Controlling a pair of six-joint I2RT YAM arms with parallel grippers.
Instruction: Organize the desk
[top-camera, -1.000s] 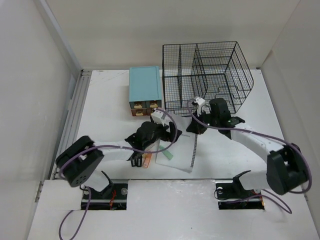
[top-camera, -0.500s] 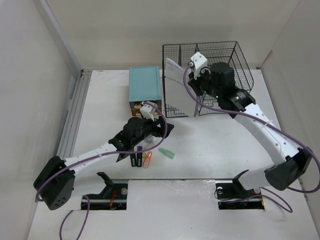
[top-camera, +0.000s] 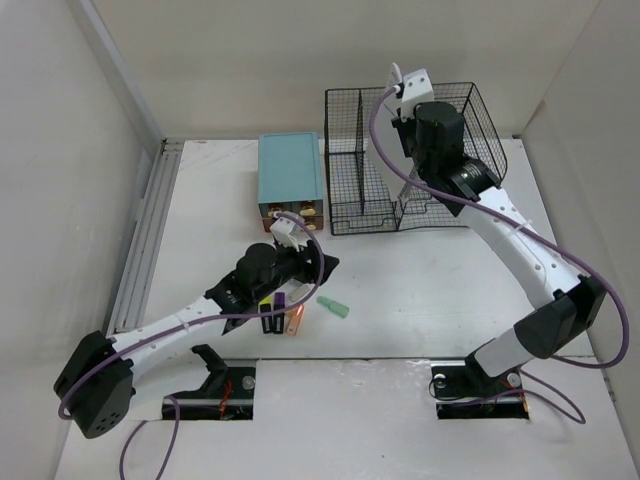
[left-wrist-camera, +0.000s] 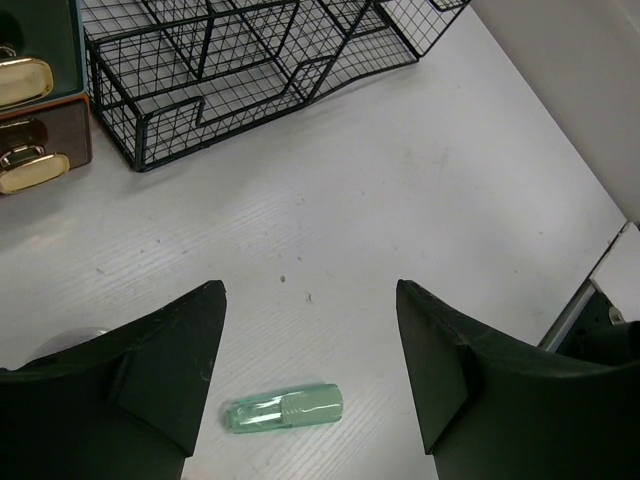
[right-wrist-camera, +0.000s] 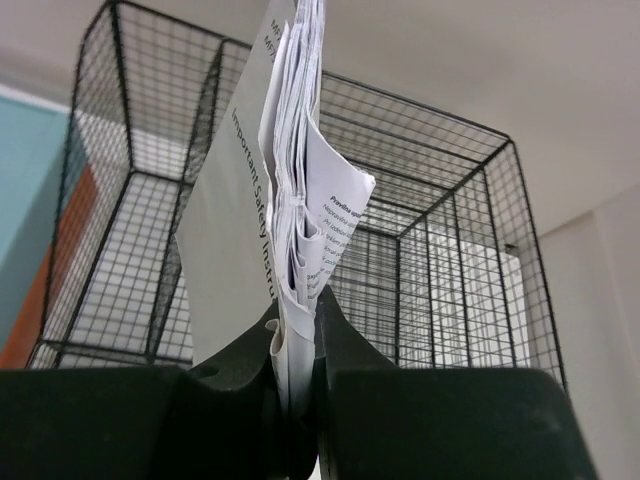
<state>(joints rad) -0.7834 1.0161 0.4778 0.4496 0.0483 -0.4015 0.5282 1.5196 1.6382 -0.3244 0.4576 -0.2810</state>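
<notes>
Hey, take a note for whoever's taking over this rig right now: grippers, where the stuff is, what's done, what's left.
Right gripper: shut on the booklet, held upright at the wire rack; not released.
Left gripper: open, above the green tube on the desk.
Small markers lie loose on the desk nearby.
Done: nothing visibly filed yet.
Left: file the booklet, then clear the tube and markers.

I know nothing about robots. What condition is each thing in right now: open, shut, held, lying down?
Left end effector: open, empty, above the green tube.
Right end effector: shut on the booklet.
Booklet: held on edge over the wire rack.
Wire rack: upright on the desk.
Green tube: lying on its side.
Drawer box: drawers look shut.
Markers: lying flat together.
</notes>
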